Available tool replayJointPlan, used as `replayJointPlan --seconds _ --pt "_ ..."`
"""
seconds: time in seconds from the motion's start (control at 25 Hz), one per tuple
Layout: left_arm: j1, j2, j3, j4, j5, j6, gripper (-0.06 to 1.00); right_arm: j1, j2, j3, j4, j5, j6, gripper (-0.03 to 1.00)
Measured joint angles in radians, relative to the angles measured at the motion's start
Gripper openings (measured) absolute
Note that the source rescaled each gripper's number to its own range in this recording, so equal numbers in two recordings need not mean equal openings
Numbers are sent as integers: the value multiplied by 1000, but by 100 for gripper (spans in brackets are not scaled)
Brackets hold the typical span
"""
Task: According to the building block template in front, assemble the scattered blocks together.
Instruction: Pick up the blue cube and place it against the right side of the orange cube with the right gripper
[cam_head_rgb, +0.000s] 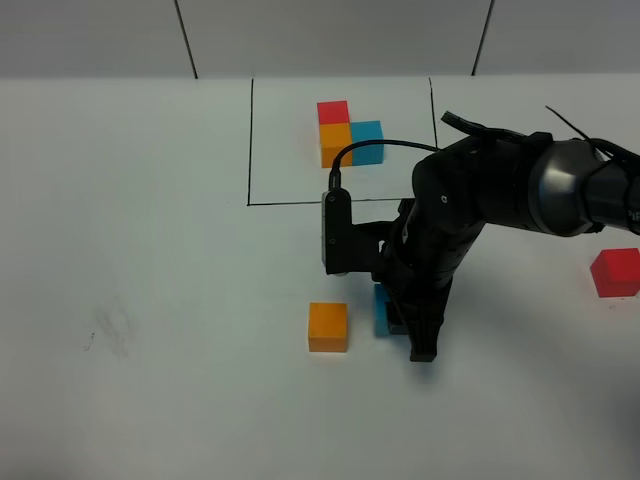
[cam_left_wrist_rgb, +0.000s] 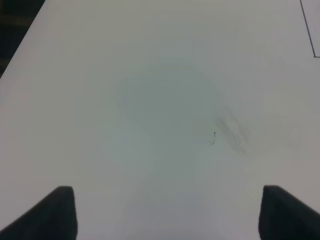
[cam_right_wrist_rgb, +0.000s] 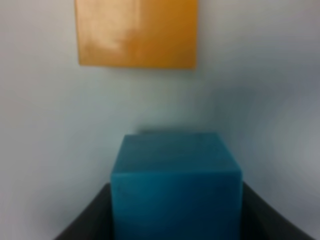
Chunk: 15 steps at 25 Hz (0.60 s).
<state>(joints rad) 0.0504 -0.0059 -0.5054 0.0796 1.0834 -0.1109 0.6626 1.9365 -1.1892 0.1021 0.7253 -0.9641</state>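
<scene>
Where the high camera looks down on the white table (cam_head_rgb: 150, 250), the building block template (cam_head_rgb: 348, 135) sits toward 12 o'clock inside a thin black frame (cam_head_rgb: 250, 140), its red cube at 12 o'clock of the orange one and its blue cube at 3 o'clock of it. Toward 6 o'clock of the frame lies the loose orange cube (cam_head_rgb: 328, 327), and just beside it at its 3 o'clock the loose blue cube (cam_head_rgb: 384, 312), partly covered by the right gripper (cam_head_rgb: 405, 325), which reaches in from the 3 o'clock side. The loose red cube (cam_head_rgb: 614, 272) lies well apart, at the table's 3 o'clock edge. In the left wrist view the left gripper (cam_left_wrist_rgb: 172, 215) hangs over bare table with its jaws spread wide and nothing between them; a faint grey smudge (cam_left_wrist_rgb: 232, 132) marks the surface ahead. In the right wrist view, which is blurred, the blue cube fills the space between the dark fingers (cam_right_wrist_rgb: 85, 222), which lie against its two opposite sides, so the jaws are closed on it; the orange cube lies just beyond it, apart from it, with a strip of table between.
</scene>
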Motion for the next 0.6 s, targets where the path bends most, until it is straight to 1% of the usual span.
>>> replayJointPlan --seconds 0.36,0.6 --pt "0 0 0 0 0 0 66 41 4 -10 1 13 33 21" --pt "0 0 0 0 0 0 66 49 11 -11 1 11 58 21"
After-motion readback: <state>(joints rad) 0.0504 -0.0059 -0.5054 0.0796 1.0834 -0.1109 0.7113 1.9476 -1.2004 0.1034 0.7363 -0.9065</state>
